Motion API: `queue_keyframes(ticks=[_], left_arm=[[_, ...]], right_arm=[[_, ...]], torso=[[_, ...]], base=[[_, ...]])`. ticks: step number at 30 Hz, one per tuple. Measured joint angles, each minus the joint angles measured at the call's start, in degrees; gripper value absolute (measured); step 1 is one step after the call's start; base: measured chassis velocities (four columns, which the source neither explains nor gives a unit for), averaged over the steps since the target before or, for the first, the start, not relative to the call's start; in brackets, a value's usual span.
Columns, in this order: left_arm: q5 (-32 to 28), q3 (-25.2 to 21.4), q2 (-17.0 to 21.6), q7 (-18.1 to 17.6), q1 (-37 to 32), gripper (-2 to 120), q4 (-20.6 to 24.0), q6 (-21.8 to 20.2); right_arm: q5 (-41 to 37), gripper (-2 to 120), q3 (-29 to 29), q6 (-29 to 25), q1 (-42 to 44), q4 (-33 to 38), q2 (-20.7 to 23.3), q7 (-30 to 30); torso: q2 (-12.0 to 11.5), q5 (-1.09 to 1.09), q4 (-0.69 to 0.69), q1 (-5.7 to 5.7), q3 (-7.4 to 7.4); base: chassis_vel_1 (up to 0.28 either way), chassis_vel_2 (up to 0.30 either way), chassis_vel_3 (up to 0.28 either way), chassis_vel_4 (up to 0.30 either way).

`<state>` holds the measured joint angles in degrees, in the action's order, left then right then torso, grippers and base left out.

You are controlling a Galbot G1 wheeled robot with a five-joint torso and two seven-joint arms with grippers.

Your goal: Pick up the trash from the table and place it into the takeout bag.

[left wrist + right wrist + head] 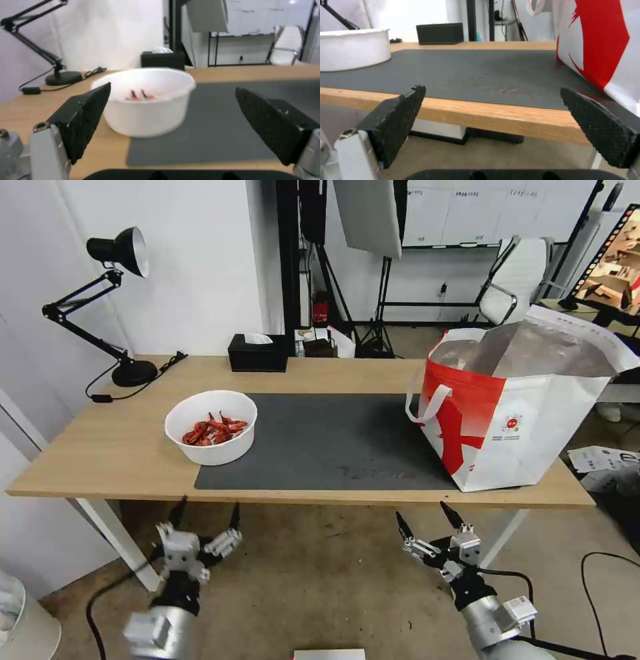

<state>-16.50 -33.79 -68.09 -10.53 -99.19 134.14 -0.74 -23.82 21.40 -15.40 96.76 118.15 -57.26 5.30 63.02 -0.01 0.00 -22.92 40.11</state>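
Note:
A white bowl (212, 427) of red shells sits on the table (120, 447), half on the left end of the dark grey mat (320, 440). The bowl (148, 100) fills the middle of the left wrist view, and its side (351, 48) shows in the right wrist view. The takeout bag (527, 407), white with a red panel and foil lining, stands open at the table's right end. My left gripper (207, 508) hangs open in front of the table's near edge, short of the bowl. My right gripper (424, 513) is open too, near the edge in front of the bag (603, 42).
A black tissue box (258, 352) stands at the table's far edge, and a black desk lamp (113, 313) at its far left corner with its cable. Behind the table are light stands and a white chair (517, 273). Cables lie on the floor (320, 580) below my arms.

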Motion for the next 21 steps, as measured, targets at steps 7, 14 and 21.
queue_keyframes(ticks=[7, 14, 21], left_arm=[[-25.71, -10.52, 17.57, -7.06, 6.46, 100, 1.51, -11.67], [-46.27, -8.99, 27.88, -9.34, 16.94, 100, -4.11, -20.42], [-61.13, -3.70, 33.98, -10.51, 31.63, 100, -14.38, -31.40]], right_arm=[[-0.06, 100, -0.02, 0.02, -0.03, 0.02, 0.02, 0.03], [-0.07, 100, -0.02, 0.02, -0.05, 0.04, 0.02, 0.03], [-0.08, 100, -0.03, 0.02, -0.07, 0.05, 0.03, 0.03]], torso=[[0.00, -0.01, 0.00, 0.00, 0.00], [0.00, -0.01, 0.00, -0.01, 0.01], [0.00, 0.00, -0.01, -0.01, 0.01]], base=[[0.000, 0.000, 0.000, 0.000], [0.000, 0.000, 0.000, 0.000], [0.000, 0.000, 0.000, 0.000]])
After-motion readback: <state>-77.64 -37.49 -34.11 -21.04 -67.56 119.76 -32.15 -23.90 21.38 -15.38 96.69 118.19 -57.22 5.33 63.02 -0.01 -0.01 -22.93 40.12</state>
